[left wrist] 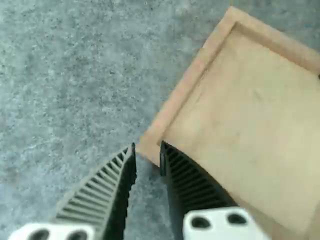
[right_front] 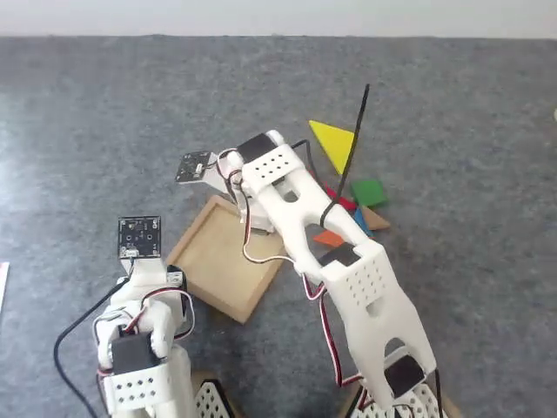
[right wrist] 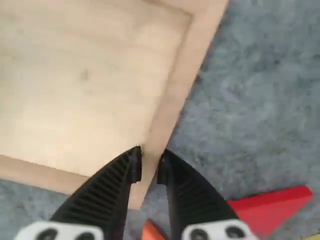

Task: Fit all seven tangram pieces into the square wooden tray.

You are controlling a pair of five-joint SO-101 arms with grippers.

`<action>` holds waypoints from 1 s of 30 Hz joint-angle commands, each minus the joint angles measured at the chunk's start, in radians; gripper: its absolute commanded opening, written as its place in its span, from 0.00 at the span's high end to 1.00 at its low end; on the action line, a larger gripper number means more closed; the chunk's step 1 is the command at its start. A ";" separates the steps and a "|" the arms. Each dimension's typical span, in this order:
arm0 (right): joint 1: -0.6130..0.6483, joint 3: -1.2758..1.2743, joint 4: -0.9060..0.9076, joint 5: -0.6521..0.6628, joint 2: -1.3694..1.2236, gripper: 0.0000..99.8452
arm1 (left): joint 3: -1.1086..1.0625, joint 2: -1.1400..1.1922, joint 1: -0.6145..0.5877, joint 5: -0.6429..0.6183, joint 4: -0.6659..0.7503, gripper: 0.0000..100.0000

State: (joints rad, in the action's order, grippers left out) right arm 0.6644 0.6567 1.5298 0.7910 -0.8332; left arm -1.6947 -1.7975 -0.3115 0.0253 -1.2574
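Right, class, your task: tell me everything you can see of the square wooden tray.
The square wooden tray is pale, unpainted wood: a flat floor inside a low raised rim. It lies flat on the grey table cover, turned corner-on like a diamond. Its visible floor holds no pieces; the right arm covers one corner in the high view. The left tool is at one corner, the right tool at a rim, both slightly open; contact cannot be judged.

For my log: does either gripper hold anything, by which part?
It cannot be told. The left gripper sits at a corner of the tray, the right gripper at its rim.
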 commanded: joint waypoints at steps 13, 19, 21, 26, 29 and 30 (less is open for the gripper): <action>0.004 0.187 -0.180 0.431 -0.048 0.99 | 0.012 -0.018 0.002 0.000 -0.003 0.92; 0.033 0.190 -0.280 0.410 -0.096 0.99 | 0.012 -0.018 0.002 0.000 -0.003 0.92; 0.025 0.210 -0.298 0.361 -0.094 0.99 | 0.012 -0.018 0.002 0.000 -0.003 0.92; -0.012 0.298 -0.275 0.255 -0.102 0.95 | 0.012 -0.018 0.002 0.000 -0.003 0.92; -0.015 0.308 -0.275 0.207 -0.102 0.88 | 0.012 -0.018 0.002 0.000 -0.003 0.92; -0.016 0.308 -0.275 0.198 -0.102 0.85 | 0.012 -0.018 0.002 0.000 -0.003 0.92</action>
State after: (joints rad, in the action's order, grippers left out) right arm 0.6644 0.9053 1.2658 1.0288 -0.9620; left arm -1.6947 -1.7975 -0.3115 0.0253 -1.2574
